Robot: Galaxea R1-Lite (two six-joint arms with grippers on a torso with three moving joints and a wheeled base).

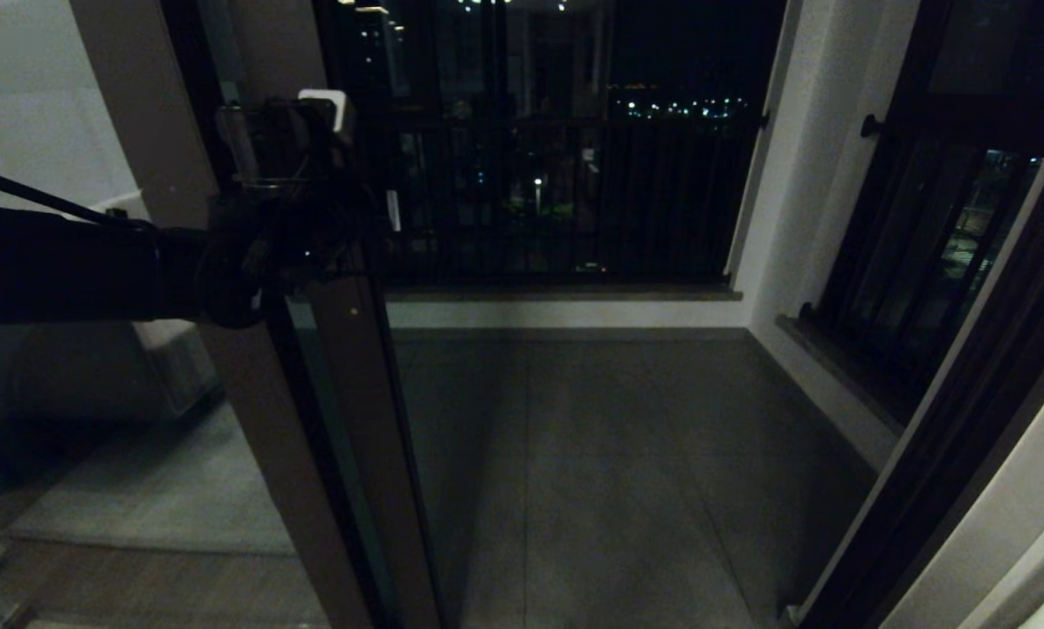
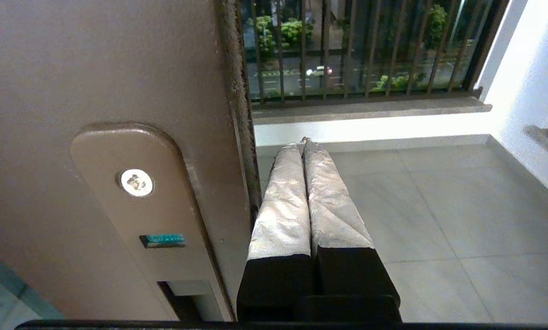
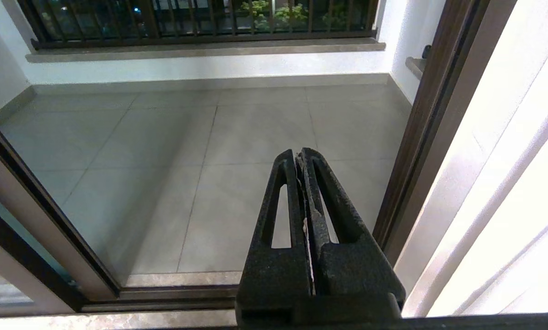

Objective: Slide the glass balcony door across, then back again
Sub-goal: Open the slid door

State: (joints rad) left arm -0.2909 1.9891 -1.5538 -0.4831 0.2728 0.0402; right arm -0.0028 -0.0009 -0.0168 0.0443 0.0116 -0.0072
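The glass balcony door [image 2: 95, 137] stands slid aside, its brown stile edge just beside the left gripper [image 2: 303, 146], whose fingers are pressed together on nothing. Pushing with only the finger side could let it slip off the edge. The right gripper [image 3: 300, 156] is parked, also closed. No containers show.

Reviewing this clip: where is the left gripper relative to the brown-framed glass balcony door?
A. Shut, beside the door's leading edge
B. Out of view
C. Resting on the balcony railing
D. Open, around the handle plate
A: the left gripper shows its foil-wrapped fingers pressed together, right beside the edge of the brown-framed glass balcony door.
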